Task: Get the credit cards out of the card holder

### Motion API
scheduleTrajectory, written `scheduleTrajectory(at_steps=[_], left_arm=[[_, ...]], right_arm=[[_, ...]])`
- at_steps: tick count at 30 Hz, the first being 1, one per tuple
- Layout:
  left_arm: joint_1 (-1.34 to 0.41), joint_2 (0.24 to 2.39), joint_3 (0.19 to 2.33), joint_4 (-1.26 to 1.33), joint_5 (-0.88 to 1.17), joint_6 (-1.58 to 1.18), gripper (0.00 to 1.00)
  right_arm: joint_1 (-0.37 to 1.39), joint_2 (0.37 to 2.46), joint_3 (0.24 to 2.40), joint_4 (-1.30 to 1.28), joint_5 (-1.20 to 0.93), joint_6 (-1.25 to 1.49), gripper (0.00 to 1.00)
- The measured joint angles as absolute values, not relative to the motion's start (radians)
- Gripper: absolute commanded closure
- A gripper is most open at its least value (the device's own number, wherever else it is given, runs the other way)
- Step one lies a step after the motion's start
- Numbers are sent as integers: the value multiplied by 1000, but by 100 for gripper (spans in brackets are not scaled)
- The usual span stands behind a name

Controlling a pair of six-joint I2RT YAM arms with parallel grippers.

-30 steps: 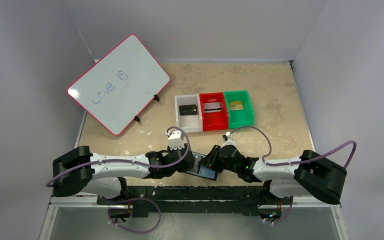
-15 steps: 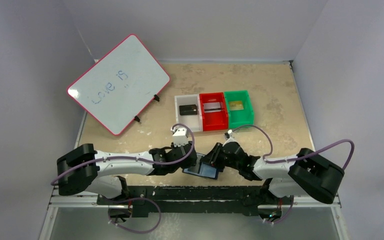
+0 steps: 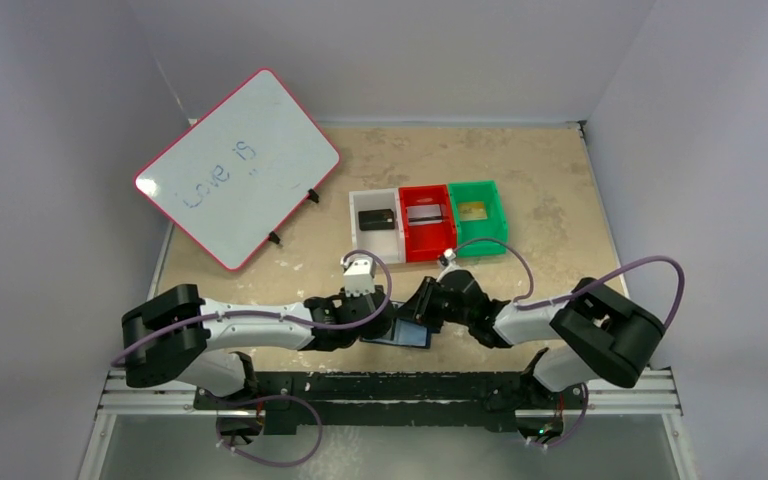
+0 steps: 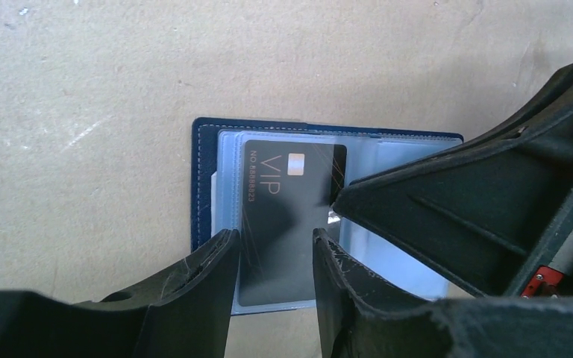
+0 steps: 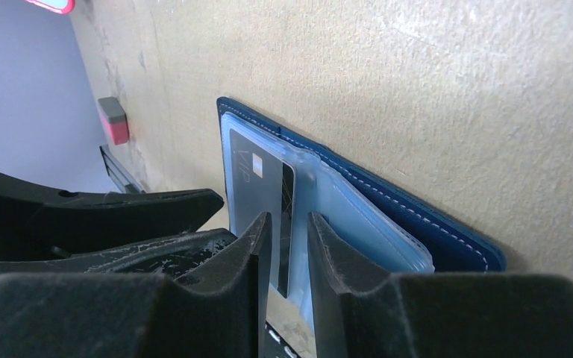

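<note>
Left gripper: jaws part-spread, straddling black plastic "VIP" card. Right gripper: jaws narrowly parted over open navy-blue bifold card holder, lying at tabletop's near edge.

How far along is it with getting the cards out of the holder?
Three cards already lie in the white, red and green bins. In hand: the holder lies open, both grippers, left and right, working at its black VIP card. Left: pulling that card out of its pocket.

Plain grey walls enclose a beige speckled table; a whiteboard leans upper left.
</note>
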State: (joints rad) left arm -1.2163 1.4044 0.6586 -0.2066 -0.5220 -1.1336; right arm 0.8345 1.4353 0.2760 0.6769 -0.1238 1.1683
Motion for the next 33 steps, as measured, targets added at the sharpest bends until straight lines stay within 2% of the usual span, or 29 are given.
scheduleTrajectory(at_steps=[12, 33], left_arm=[[-1195, 1401, 671, -249, -564, -1127, 60], [-1172, 1411, 663, -159, -478, -1083, 61]], right_arm=[[830, 1425, 302, 638, -150, 1124, 72], [830, 1441, 327, 619, -146, 1142, 72]])
